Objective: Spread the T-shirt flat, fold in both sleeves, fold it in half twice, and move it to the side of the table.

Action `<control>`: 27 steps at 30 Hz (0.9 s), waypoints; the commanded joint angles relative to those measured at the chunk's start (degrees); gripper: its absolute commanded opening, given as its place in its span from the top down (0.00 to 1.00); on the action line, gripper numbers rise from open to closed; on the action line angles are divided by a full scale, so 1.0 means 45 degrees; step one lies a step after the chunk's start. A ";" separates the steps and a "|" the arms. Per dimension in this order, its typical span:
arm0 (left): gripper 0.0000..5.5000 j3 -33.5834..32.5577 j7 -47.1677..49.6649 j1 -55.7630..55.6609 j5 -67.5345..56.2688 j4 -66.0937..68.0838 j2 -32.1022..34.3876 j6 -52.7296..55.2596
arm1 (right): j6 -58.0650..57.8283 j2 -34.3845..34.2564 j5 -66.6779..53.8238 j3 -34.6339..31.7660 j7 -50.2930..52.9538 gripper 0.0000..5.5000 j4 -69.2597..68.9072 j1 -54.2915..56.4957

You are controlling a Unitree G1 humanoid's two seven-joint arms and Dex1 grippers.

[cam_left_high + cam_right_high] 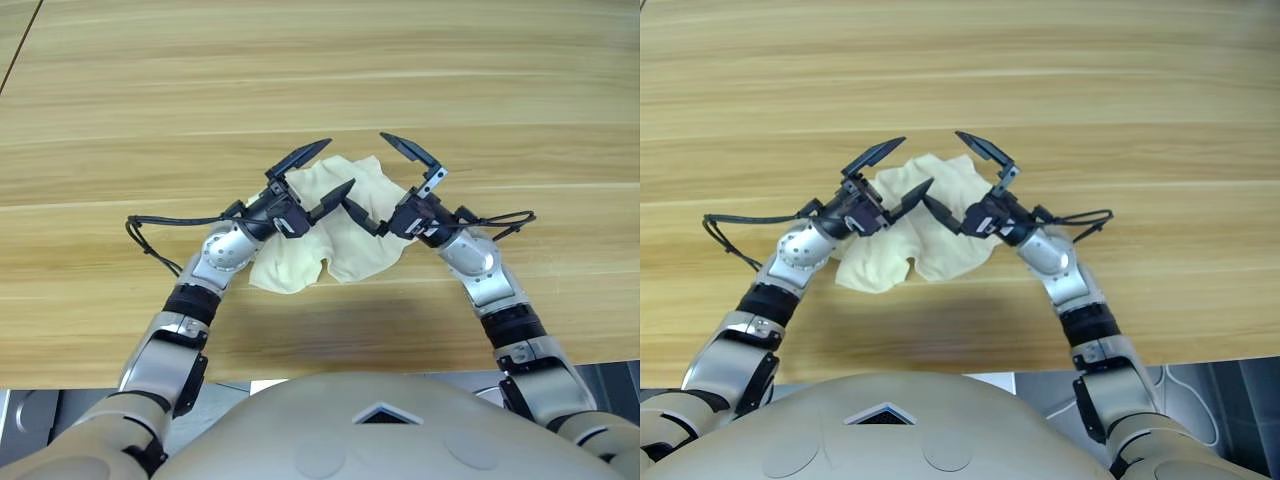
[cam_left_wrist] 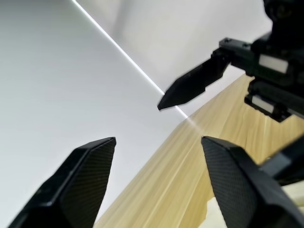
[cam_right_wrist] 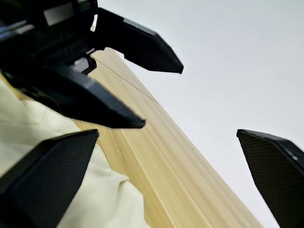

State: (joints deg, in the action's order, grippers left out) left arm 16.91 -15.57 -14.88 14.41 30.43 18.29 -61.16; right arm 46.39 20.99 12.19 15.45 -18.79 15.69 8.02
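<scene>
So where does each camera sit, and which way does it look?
Eye views: on the head, looking down at the T-shirt on the table; both arms show.
Left wrist view: on that wrist, looking along the table; left tool open.
Right wrist view: likewise; right tool open.
Shared: each wrist view catches the other tool.

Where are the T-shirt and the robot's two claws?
T-shirt (image 1: 352,252): left eye view, crumpled middle.
left gripper (image 1: 340,162): left eye view, between open fingertips.
right gripper (image 1: 363,169): left eye view, between open fingertips.

Light wooden table, white wall
</scene>
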 commanded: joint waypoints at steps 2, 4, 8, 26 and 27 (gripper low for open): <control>0.39 -0.0038 -0.0052 0.0203 0.0144 -0.0350 0.0192 0.0151 | 0.0138 0.0030 -0.0582 0.0042 -0.0351 0.02 -0.0293 0.0073; 0.39 -0.0018 -0.0070 0.0244 0.0115 -0.0427 0.0212 0.0193 | 0.0094 0.0038 -0.0700 0.0067 -0.0478 0.02 -0.0308 0.0063; 0.39 0.0001 -0.0081 0.0264 0.0111 -0.0477 0.0220 0.0258 | 0.0061 0.0058 -0.0781 0.0103 -0.0688 0.02 -0.0222 0.0075; 0.39 -0.0166 0.0234 0.0235 0.0312 -0.0521 0.0143 0.0346 | 0.0204 0.0345 -0.0299 -0.0013 -0.0718 0.02 -0.0030 0.0072; 0.39 -0.0277 0.0346 0.0201 0.0355 -0.0544 0.0159 0.0358 | 0.0181 0.0482 -0.0156 -0.0037 -0.0738 0.02 0.0004 0.0068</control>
State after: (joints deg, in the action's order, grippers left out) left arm 16.85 -15.00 -13.72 15.07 28.52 18.77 -60.34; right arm 46.78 21.60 10.30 15.81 -21.54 15.54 7.93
